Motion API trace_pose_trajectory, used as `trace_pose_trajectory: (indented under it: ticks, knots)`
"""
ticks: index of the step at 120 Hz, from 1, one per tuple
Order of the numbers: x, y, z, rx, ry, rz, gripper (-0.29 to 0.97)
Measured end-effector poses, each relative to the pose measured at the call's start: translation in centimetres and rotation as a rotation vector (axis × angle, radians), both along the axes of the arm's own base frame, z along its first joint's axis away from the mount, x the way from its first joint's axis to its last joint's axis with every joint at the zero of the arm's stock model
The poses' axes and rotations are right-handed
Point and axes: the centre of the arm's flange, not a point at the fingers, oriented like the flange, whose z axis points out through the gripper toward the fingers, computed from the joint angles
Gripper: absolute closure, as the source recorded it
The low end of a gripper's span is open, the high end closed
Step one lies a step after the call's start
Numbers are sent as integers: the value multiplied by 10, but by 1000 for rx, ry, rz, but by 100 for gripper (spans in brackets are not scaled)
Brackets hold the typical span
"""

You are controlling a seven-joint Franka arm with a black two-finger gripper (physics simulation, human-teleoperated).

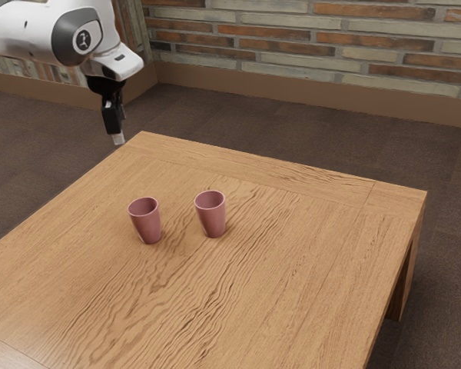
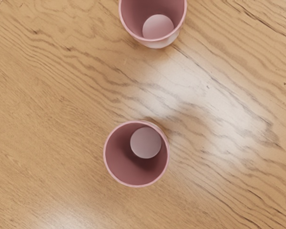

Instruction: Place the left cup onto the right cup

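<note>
Cups: left cup (image 1: 144, 219) and right cup (image 1: 210, 213) upright, near each other, mid-tabletop (image 1: 292, 254) | claw (image 1: 117, 137): raised, well clear of both; released or clenched, cannot tell | handling: likely light, rigid, smooth, tapered; pinch across the rim.

left cup (image 1: 144, 219), right cup (image 1: 210, 212), pink, upright, apart

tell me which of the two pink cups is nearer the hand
The cup on the exterior view's left; the other cup stands farther from the hand.
</note>
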Motion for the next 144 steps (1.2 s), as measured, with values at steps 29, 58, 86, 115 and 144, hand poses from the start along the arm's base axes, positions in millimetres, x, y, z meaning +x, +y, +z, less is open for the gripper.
trace_pose_trajectory:
  ticks: [29, 58, 86, 115, 144]
  knots:
    - [7, 27, -26, -14, 38, 43, 0]
    - [44, 27, -73, 14, 79, 5, 0]
    - [66, 47, -127, 2, 123, -4, 0]
    - [80, 52, -182, -18, 149, -40, 0]
    - [90, 49, -222, -25, 151, -81, 0]
